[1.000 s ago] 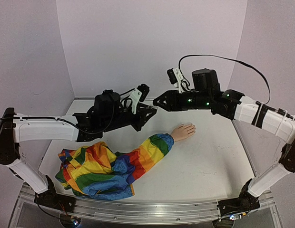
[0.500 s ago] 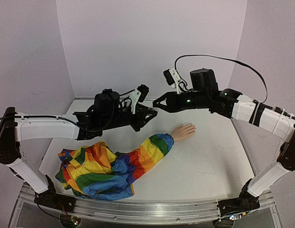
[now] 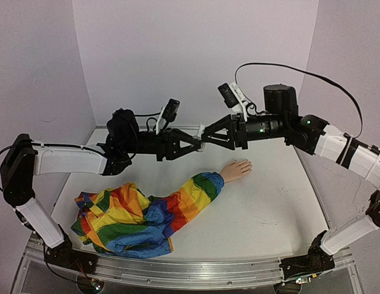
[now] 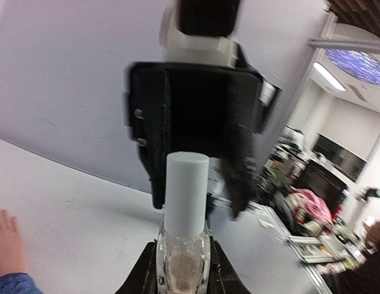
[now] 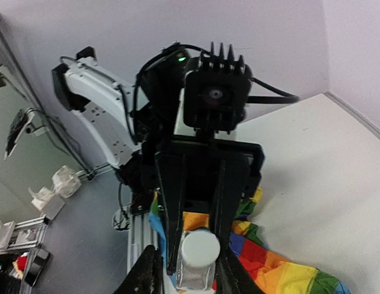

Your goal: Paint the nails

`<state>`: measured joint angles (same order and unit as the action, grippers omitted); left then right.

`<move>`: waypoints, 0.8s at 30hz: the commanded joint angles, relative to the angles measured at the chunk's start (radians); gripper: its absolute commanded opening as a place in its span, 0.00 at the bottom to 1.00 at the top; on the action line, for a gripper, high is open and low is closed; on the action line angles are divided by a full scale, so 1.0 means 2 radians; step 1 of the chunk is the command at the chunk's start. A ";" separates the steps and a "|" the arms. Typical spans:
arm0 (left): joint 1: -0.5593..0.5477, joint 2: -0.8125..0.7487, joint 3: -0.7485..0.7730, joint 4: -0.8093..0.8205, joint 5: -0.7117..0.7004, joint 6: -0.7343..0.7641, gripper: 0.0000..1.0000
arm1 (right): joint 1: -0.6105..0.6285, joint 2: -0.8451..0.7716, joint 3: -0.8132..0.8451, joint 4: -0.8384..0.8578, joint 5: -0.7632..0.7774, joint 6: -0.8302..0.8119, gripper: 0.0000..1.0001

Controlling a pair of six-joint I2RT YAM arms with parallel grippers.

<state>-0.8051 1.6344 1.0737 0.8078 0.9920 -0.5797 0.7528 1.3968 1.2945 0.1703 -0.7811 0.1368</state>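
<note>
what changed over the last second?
The left tool, shut on the small clear bottle, drew back left and levelled; the right tool shifted right and dipped, so both now meet tip to tip, right fingers flanking the white cap. Grip on the cap unclear. The mannequin hand and rainbow sleeve stayed put.

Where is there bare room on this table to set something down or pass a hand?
Widest bare patch: near right of the table, bordered by the mannequin hand, the rainbow sleeve and the right arm's base. Crowded: the near left under the sleeve, and above mid-table, where left gripper and right gripper meet around the small clear bottle.
</note>
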 commanded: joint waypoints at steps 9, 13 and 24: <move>-0.058 -0.098 -0.032 -0.137 -0.441 0.247 0.00 | 0.018 -0.012 0.025 -0.028 0.206 0.094 0.58; -0.078 -0.089 -0.021 -0.155 -0.477 0.270 0.00 | 0.022 0.013 0.048 -0.028 0.236 0.123 0.56; -0.100 -0.074 0.005 -0.191 -0.521 0.312 0.00 | 0.030 0.056 0.080 -0.020 0.261 0.149 0.46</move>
<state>-0.9916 1.4807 1.0088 0.4255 0.0002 -0.0071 0.8024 1.4837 1.3960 0.0902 -0.2852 0.4023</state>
